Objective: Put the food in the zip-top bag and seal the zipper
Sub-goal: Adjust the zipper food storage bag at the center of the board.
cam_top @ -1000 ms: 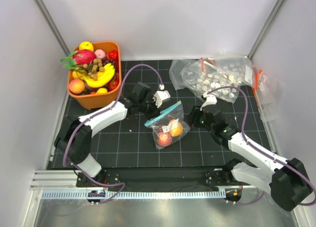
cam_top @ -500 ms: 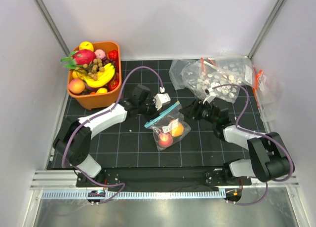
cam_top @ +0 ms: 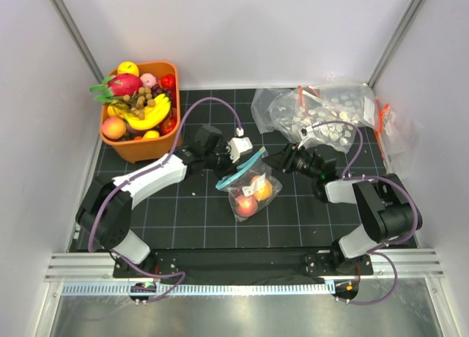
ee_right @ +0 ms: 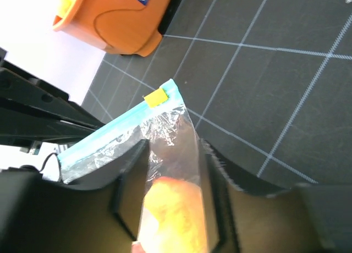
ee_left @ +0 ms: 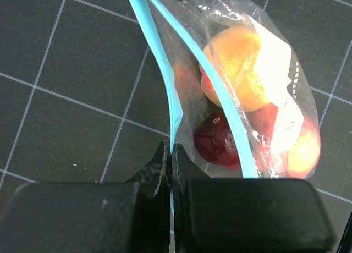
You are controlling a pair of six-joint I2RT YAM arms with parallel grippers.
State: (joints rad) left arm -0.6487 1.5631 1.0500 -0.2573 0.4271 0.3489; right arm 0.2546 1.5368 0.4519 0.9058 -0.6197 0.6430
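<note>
The small clear zip-top bag (cam_top: 251,187) lies mid-mat with the pink-red peach (cam_top: 246,204) and the orange fruit (cam_top: 263,191) inside. Its teal-blue zipper (cam_top: 242,168) runs along the far-left edge. My left gripper (cam_top: 224,168) is shut on the zipper's left end; in the left wrist view the strip (ee_left: 174,126) passes between the closed jaws (ee_left: 171,151) and the mouth still gapes beside the fruits (ee_left: 236,71). My right gripper (cam_top: 279,161) is open, its fingers standing either side of the bag's right corner (ee_right: 173,146), next to the yellow tab (ee_right: 155,97).
An orange basket (cam_top: 139,145) of toy fruit stands at the back left, also in the right wrist view (ee_right: 115,22). Bigger clear speckled bags (cam_top: 322,116) with red-orange strips lie at the back right. White walls close in on both sides.
My right arm has folded in, turning its gripper and bringing it a little closer to the bag's right corner. The left gripper has stayed on the zipper.
</note>
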